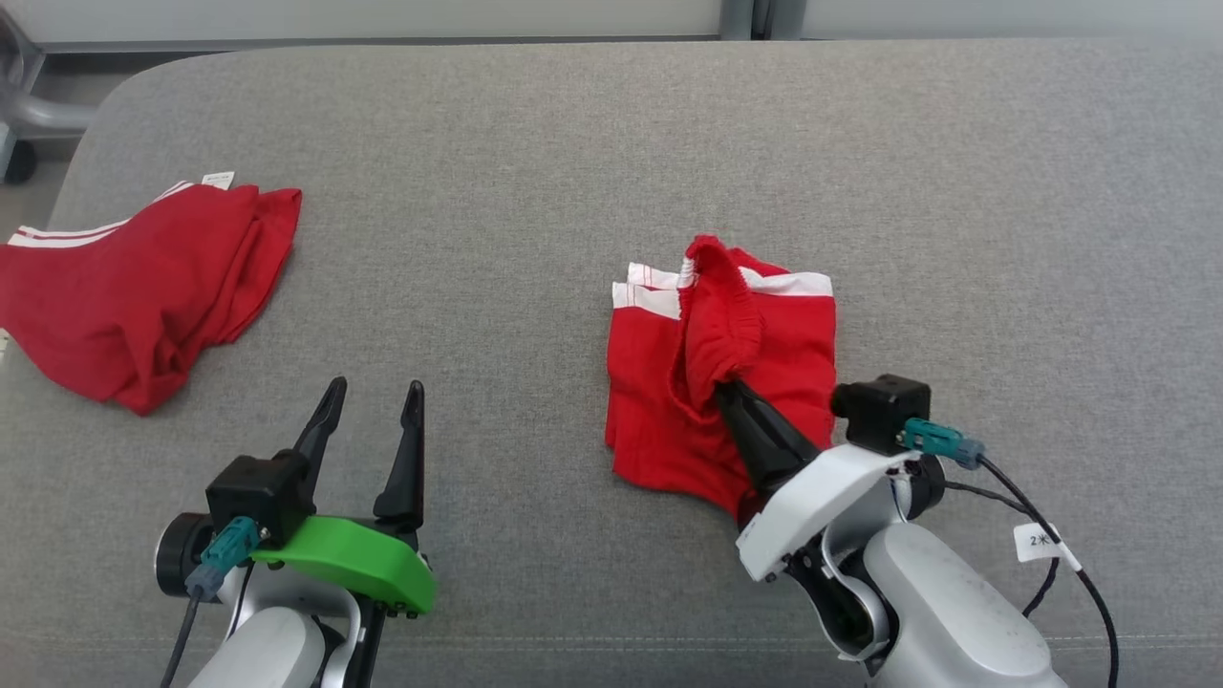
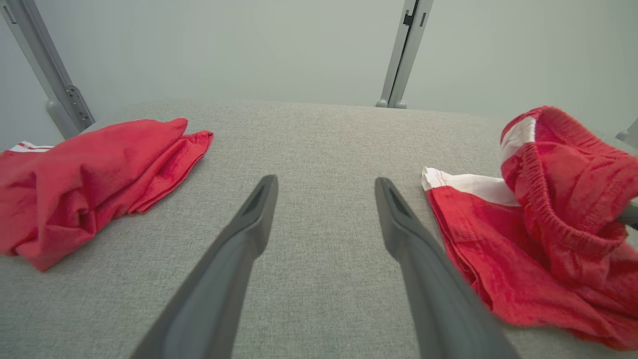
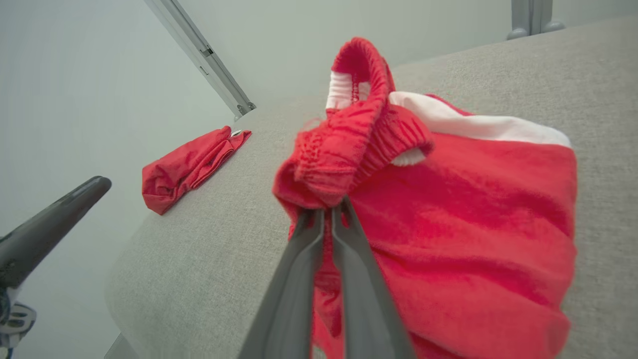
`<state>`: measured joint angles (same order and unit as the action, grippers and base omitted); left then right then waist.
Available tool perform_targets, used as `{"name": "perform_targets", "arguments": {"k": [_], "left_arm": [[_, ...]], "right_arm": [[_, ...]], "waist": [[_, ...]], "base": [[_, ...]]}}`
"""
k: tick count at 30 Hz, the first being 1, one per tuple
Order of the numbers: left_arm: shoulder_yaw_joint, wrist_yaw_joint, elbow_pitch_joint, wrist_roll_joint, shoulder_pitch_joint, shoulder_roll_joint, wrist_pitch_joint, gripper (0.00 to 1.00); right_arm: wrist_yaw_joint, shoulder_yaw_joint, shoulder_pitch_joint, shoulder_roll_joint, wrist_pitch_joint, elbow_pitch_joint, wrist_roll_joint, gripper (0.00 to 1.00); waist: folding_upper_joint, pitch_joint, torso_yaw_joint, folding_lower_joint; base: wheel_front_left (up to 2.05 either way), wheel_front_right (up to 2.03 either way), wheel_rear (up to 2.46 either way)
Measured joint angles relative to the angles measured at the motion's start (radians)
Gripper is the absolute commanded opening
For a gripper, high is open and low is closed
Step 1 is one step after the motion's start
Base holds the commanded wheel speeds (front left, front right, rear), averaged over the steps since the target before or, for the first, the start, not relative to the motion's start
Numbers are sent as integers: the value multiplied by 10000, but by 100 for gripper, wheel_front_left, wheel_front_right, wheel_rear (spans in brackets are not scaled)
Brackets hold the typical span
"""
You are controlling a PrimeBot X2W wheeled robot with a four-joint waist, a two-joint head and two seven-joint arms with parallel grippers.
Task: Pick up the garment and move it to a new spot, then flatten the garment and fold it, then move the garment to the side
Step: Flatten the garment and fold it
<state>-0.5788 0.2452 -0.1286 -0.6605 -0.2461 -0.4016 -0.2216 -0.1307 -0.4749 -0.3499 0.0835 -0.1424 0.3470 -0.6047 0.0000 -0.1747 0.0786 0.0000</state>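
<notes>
A red garment [image 1: 669, 401] with white stripes lies bunched at the middle of the grey cushion [image 1: 535, 191]. My right gripper [image 1: 726, 387] is shut on its elastic waistband, which is lifted into a ridge above the rest of the cloth. In the right wrist view the two fingers pinch the gathered waistband [image 3: 349, 144] of the garment [image 3: 473, 239]. My left gripper [image 1: 373, 392] stands open over bare cushion, to the left of the garment [image 2: 498, 259], touching nothing. Its fingers [image 2: 239, 234] point away across the cushion.
A second red garment [image 1: 143, 287] with white stripes lies crumpled at the cushion's far left edge; it is the red heap [image 2: 89, 184] on the left of the left wrist view and appears small [image 3: 189, 164] in the right wrist view. Metal frame posts [image 2: 403, 55] stand behind the cushion.
</notes>
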Motion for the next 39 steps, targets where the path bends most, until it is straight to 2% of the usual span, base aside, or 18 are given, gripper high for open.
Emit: {"name": "perform_targets", "arguments": {"k": [1,2,3,4,13,16,20,26,27,33,39], "left_arm": [[0,-2,-8,-2,-19,10,0,100],[8,-2,-23,-2,-20,13,-2,100],[12,-2,-29,-2,-19,15,-12,100],[12,0,-33,-4,-20,21,-13,100],[125,12,-69,-59,-24,12,-88,100],[205,29,-65,-75,-24,8,-128,100],[324,96,-38,-119,-15,-33,-171,100],[500,188,67,-115,24,-228,-221,100],[516,205,105,-115,108,-245,-230,100],[489,387,245,-69,392,-359,-228,100],[539,499,291,-115,683,-378,-257,100]], "right_arm": [[0,-128,-128,-44,-2,238,75,0],[0,-226,-252,-82,19,464,79,15],[0,-313,-336,-107,-4,606,67,55],[0,-376,-414,-140,-125,719,61,100],[0,-2075,-916,-186,-552,506,153,100],[0,-2128,-901,33,-838,132,514,100],[0,-1083,-588,265,-1091,-407,1208,100],[0,1154,369,253,-1158,-1168,2414,100],[0,1891,722,240,-1164,-1317,2715,100],[0,3848,2040,211,-972,-1712,3651,100],[0,4428,2814,105,-573,-2084,3893,100]], "waist": [[0,-26,46,0],[0,-50,89,0],[0,-78,120,0],[0,-102,150,0],[0,-218,116,0],[0,-197,40,0],[0,-104,-62,0],[0,86,-219,0],[0,170,-260,0],[0,489,-386,0],[0,740,-470,0]], "base": [[0,0,0],[0,0,0],[0,0,0],[0,0,0],[0,0,0],[0,0,0],[0,0,0],[0,0,0],[0,0,0],[0,0,0],[0,0,0]]}}
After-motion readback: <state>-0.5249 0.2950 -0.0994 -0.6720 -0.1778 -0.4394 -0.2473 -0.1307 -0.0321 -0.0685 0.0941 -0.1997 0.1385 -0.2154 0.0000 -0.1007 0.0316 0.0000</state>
